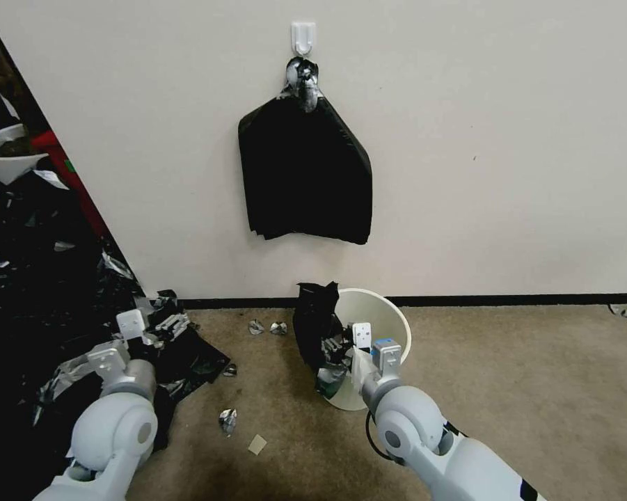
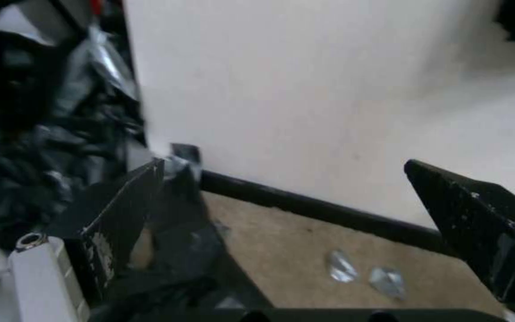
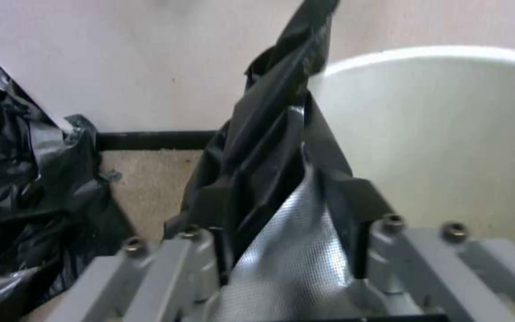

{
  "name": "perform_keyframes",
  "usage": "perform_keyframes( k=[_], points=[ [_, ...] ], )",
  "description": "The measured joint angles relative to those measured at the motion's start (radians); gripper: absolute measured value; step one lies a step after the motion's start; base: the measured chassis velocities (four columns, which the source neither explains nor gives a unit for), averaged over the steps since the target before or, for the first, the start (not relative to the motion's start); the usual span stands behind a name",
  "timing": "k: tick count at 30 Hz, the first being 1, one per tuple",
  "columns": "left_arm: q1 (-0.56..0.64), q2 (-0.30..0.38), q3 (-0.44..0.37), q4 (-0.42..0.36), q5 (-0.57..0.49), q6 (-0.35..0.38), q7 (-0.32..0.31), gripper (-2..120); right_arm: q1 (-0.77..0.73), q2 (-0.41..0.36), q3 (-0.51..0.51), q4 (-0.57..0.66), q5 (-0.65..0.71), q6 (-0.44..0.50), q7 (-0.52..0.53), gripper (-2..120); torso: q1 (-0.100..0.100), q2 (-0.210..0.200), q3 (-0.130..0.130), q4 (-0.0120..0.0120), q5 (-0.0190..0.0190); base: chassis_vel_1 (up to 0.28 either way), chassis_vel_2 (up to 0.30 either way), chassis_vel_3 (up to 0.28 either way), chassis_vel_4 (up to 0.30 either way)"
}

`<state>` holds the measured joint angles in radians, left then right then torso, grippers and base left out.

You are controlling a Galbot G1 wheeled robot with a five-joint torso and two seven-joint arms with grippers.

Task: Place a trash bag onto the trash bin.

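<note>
My right gripper (image 1: pixel 342 346) is clamped on the trash bag (image 1: pixel 315 323), bag hanging upright against the trash bin (image 1: pixel 386 319) rim's left side; left gripper (image 2: pixel 323 232) wide open, empty, well apart.

A plain off-white wall (image 1: pixel 501 139) is filling the back of the room, with a dark baseboard (image 1: pixel 508 300) running along its foot. Worn tan carpet (image 1: pixel 536 390) is covering the floor. A white adhesive hook (image 1: pixel 303 36) is sticking high on the wall. Even, soft light is falling across everything.
</note>
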<state>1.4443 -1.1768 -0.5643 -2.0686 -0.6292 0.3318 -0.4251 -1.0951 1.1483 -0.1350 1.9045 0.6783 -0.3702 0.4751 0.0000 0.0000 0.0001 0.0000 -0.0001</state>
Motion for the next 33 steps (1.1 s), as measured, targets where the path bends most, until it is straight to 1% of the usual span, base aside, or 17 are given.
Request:
perform_keyframes(
  k=[1,3,5,7,8,9,17,18,20,21,25,26,27,28,29,30,33],
  points=[
    [-0.005,-0.004,0.015,0.003,0.0,-0.003,0.004,100,0.0,0.0,0.0,0.0,-0.007,0.013,0.0,27,0.0,0.0,0.0,0.0,0.0,0.0,0.0,0.0,0.0],
    [-0.007,-0.005,0.019,0.004,0.0,-0.003,0.005,100,-0.001,0.0,0.0,0.0,-0.009,0.016,0.0,25,0.0,0.0,0.0,0.0,0.0001,0.0,0.0,0.0,0.0],
    [-0.019,-0.007,0.036,0.014,0.001,-0.007,0.014,100,-0.009,-0.003,0.006,0.003,-0.014,0.029,-0.001,14,0.0,0.0,0.0,0.0,0.0,0.0,0.0,0.0,0.0],
    [-0.023,-0.007,0.04,0.017,0.001,-0.008,0.015,100,-0.012,-0.004,0.008,0.005,-0.015,0.031,-0.001,13,0.0,0.0,0.0,-0.0001,0.0001,0.0,0.0,0.0,0.0],
    [-0.028,-0.007,0.047,0.02,0.001,-0.009,0.017,100,-0.018,-0.007,0.013,0.009,-0.018,0.035,-0.001,4,0.0,0.0,0.0,-0.0001,0.0001,0.0,0.0,0.0,0.0],
    [-0.03,-0.007,0.05,0.022,0.001,-0.009,0.017,100,-0.022,-0.009,0.016,0.012,-0.021,0.037,-0.001,0,0.0,0.0,0.0,-0.0001,0.0001,0.0,0.0,0.0,0.0],
    [-0.035,-0.009,0.058,0.025,0.002,-0.009,0.019,100,-0.027,-0.014,0.038,0.026,-0.065,0.079,-0.01,0,0.0,0.0,0.0,-0.0001,0.0001,0.0,0.0,0.0,0.0],
    [-0.035,-0.009,0.058,0.025,0.002,-0.009,0.019,100,-0.027,-0.015,0.041,0.028,-0.069,0.081,-0.013,2,0.0,0.0,0.0,-0.0001,0.0001,0.0,0.0,0.0,0.0],
    [-0.032,-0.009,0.057,0.027,0.003,-0.01,0.019,100,-0.029,-0.021,0.048,0.039,-0.072,0.085,-0.021,12,0.0,0.0,0.0,-0.0001,0.0001,0.0,0.0,0.0,0.0],
    [-0.032,-0.009,0.057,0.027,0.003,-0.01,0.019,100,-0.029,-0.021,0.048,0.039,-0.072,0.085,-0.021,12,0.0,0.0,0.0,-0.0001,0.0001,0.0,0.0,0.0,0.0],
    [-0.026,-0.008,0.053,0.03,0.003,-0.014,0.02,100,-0.03,-0.03,0.065,0.053,-0.02,0.1,-0.048,30,0.0,0.0,0.0,-0.0001,0.0001,0.0,0.0,0.0,0.0],
    [-0.026,-0.008,0.053,0.03,0.003,-0.014,0.02,100,-0.03,-0.03,0.065,0.053,-0.02,0.1,-0.048,30,0.0,0.0,0.0,-0.0001,0.0001,0.0,0.0,0.0,0.0],
    [-0.026,-0.009,0.053,0.031,0.003,-0.015,0.02,100,-0.026,-0.03,0.068,0.052,-0.008,0.101,-0.057,37,0.0,0.0,0.0,-0.0001,0.0001,0.0,0.0,0.0,0.0],
    [-0.026,-0.009,0.054,0.031,0.003,-0.015,0.02,100,-0.022,-0.03,0.068,0.048,0.0,0.098,-0.062,39,0.0,0.0,0.0,-0.0001,0.0001,0.0,0.0,0.0,0.0],
    [-0.026,-0.012,0.055,0.031,0.004,-0.015,0.02,100,-0.006,-0.028,0.068,0.034,0.027,0.075,-0.069,45,0.0,0.0,0.0,-0.0001,0.0001,0.0,0.0,0.0,0.0],
    [-0.026,-0.012,0.055,0.031,0.004,-0.015,0.02,100,-0.006,-0.028,0.068,0.034,0.027,0.075,-0.069,45,0.0,0.0,0.0,-0.0001,0.0001,0.0,0.0,0.0,0.0],
    [-0.027,-0.018,0.06,0.03,0.005,-0.015,0.02,100,0.033,-0.015,0.068,-0.002,0.1,0.01,-0.082,59,0.0,0.0,0.0,0.0,0.0001,0.0,0.0,0.0,0.0]
  ],
)
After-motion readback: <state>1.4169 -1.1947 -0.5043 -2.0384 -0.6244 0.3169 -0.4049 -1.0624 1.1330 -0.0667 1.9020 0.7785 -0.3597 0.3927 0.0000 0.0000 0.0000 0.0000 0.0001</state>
